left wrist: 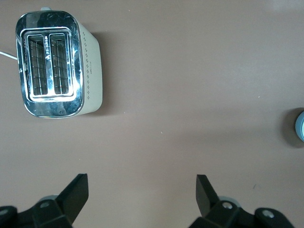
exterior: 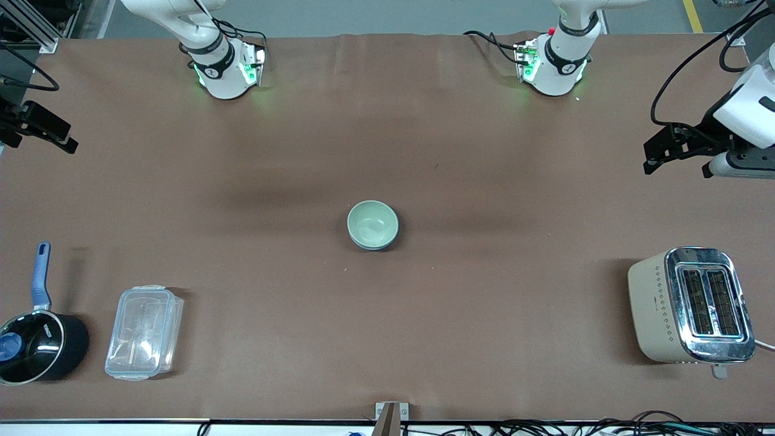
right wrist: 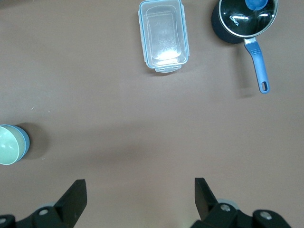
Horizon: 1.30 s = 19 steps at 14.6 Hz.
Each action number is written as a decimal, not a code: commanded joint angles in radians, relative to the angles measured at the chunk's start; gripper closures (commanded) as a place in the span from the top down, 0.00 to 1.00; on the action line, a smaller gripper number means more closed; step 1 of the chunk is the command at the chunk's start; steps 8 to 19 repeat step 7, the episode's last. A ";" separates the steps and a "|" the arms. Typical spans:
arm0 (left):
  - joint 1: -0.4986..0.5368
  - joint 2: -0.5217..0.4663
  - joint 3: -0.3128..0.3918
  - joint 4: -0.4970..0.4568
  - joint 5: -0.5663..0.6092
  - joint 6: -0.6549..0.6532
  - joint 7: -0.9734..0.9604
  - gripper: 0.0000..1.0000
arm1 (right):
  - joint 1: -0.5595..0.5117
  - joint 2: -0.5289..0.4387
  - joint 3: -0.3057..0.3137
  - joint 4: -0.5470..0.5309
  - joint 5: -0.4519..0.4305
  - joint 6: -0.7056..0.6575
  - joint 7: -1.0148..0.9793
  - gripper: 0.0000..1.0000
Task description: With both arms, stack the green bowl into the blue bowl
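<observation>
The pale green bowl [exterior: 372, 223] sits nested inside the blue bowl [exterior: 392, 239] at the middle of the table; only the blue bowl's darker outside shows around it. The right wrist view shows the green bowl [right wrist: 6, 151] inside the blue rim [right wrist: 25, 142]. The left wrist view shows only an edge of the blue bowl [left wrist: 300, 128]. My left gripper [exterior: 675, 162] is open and empty, up over the left arm's end of the table [left wrist: 142, 190]. My right gripper [exterior: 39, 136] is open and empty, over the right arm's end [right wrist: 140, 192]. Both are well apart from the bowls.
A cream and chrome toaster [exterior: 690, 306] stands at the left arm's end, near the front camera. A clear lidded plastic box [exterior: 144, 332] and a black saucepan with a blue handle [exterior: 33, 345] sit at the right arm's end, near the front camera.
</observation>
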State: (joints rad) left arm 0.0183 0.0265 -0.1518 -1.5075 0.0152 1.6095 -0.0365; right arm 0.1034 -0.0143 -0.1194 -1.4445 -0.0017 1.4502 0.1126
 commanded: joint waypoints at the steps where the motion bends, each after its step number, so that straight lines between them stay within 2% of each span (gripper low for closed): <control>1: 0.002 -0.010 -0.002 0.016 -0.015 -0.013 0.000 1.00 | -0.002 0.004 0.001 0.021 0.012 -0.017 -0.010 1.00; 19: 0.000 -0.010 -0.002 0.018 -0.017 -0.036 -0.002 1.00 | -0.002 0.005 0.001 0.021 0.014 -0.017 -0.010 1.00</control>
